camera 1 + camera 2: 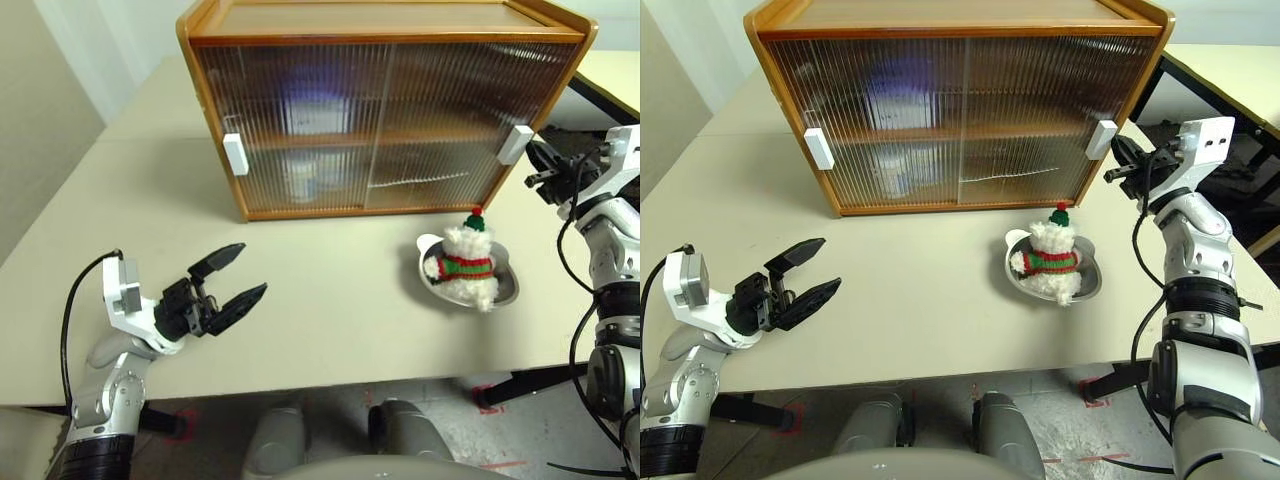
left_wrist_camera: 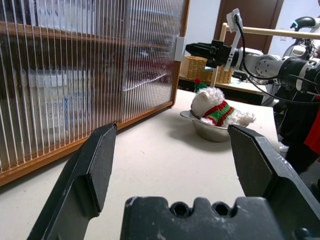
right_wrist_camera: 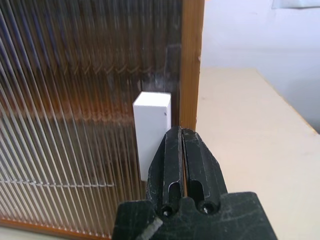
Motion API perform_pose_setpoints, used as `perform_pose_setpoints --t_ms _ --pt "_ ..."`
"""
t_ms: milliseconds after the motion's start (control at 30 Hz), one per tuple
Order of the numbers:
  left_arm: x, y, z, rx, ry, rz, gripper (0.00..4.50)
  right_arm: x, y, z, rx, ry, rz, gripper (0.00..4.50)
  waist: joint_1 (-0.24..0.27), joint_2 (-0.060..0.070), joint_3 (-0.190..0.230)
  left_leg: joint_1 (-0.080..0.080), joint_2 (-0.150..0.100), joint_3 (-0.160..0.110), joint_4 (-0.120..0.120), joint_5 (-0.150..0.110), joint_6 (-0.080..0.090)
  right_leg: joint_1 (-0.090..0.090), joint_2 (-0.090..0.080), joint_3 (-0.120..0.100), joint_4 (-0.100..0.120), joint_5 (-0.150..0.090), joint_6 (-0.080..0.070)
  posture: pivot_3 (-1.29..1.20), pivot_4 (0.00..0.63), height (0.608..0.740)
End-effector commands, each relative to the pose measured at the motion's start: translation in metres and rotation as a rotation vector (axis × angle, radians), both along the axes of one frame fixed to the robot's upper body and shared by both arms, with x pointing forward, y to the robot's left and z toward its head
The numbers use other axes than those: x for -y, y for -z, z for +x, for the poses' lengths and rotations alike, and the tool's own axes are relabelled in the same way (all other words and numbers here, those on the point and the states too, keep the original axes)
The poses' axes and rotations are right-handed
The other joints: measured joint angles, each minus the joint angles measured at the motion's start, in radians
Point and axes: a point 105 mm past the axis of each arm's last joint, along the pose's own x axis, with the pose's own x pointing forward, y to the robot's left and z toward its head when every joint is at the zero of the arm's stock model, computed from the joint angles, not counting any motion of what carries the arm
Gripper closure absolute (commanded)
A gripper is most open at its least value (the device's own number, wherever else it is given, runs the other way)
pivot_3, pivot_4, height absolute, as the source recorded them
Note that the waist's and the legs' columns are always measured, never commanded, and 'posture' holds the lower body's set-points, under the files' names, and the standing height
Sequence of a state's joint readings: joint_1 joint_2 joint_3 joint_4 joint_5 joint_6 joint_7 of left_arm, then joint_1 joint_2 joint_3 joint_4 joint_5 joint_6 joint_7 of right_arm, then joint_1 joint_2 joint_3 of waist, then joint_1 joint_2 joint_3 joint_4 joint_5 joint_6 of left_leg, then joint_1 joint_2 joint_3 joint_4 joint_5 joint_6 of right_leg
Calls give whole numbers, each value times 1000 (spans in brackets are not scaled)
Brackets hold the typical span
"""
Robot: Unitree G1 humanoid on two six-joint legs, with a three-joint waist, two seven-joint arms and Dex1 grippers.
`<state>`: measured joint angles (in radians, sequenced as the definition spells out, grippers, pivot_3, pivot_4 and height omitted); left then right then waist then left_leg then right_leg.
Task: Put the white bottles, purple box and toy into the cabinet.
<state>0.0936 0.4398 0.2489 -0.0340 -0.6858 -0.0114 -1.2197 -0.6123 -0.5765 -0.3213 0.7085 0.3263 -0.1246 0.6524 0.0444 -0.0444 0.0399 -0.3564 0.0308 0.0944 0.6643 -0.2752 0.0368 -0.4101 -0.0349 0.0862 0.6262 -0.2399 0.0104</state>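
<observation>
Left claw (image 1: 228, 282): black fingers spread wide, empty, low over the bench (image 1: 330, 320), well apart from the cabinet; nothing between the fingers.
Cabinet (image 1: 380, 110): brown wood frame, boxy, two shelves; both ribbed translucent doors shut, w/ a white block handle on each outer edge.
Left handle (image 1: 235, 154): white rectangle, untouched.
Bottles & purple box: blurred pale shapes behind the ribbed panel on the left side, lower and upper shelf; prob. already stowed, can't tell which is which.
Toy (image 1: 467, 262): soft white plush snowman, red-green scarf, green hat, sitting in a shiny metal dish (image 1: 505, 290) on the bench, in front of the cabinet's right half. Not yet inside.
Right handle (image 1: 515, 143): white block at the right door's outer edge.
Right claw (image 3: 181, 150): fingers pressed together, holding nothing, tips just beside the right handle, at its frame side.
Step in hand (judgement): slide the right door open. Press the closed tips flat on the handle's side face, push along the track toward the centre; keep level so the smooth plastic doesn't slip off. Then the toy: squashy, pinch the body.
</observation>
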Motion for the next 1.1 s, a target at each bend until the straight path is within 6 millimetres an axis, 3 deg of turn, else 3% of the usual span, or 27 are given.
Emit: perform_pose_setpoints --t_ms 33,233,533,767,967,1100 --pt "3 2 -1 2 13 16 0 -9 -2 4 4 -28 -13 4434 0 0 0 0 0 0 0 0 0 0 0 0 0 0 0 219 0 740" --pt "3 3 -1 2 12 24 0 -28 -2 6 12 -95 12 4434 -3 1 0 0 1 0 0 0 0 0 0 0 0 0 0 216 0 740" --pt "4 3 2 2 15 30 0 -84 -8 11 21 -272 54 4434 0 1 -1 0 1 0 0 0 0 0 0 -1 1 0 0 220 0 740" --pt "9 8 1 0 29 37 0 -129 0 8 9 -387 82 4434 -1 2 -1 0 1 0 0 0 -1 -1 -1 -2 1 1 -2 227 1 740" --pt "16 10 1 -1 47 29 0 -158 -3 5 19 -460 112 4434 2 2 -1 0 1 0 -1 -1 -1 -2 -1 -3 2 1 -2 221 9 740" --pt "18 13 2 -3 49 29 0 -178 -5 -1 17 -532 42 4434 2 2 -1 0 1 0 -1 -1 -1 -2 -1 -4 2 1 -2 222 9 740"
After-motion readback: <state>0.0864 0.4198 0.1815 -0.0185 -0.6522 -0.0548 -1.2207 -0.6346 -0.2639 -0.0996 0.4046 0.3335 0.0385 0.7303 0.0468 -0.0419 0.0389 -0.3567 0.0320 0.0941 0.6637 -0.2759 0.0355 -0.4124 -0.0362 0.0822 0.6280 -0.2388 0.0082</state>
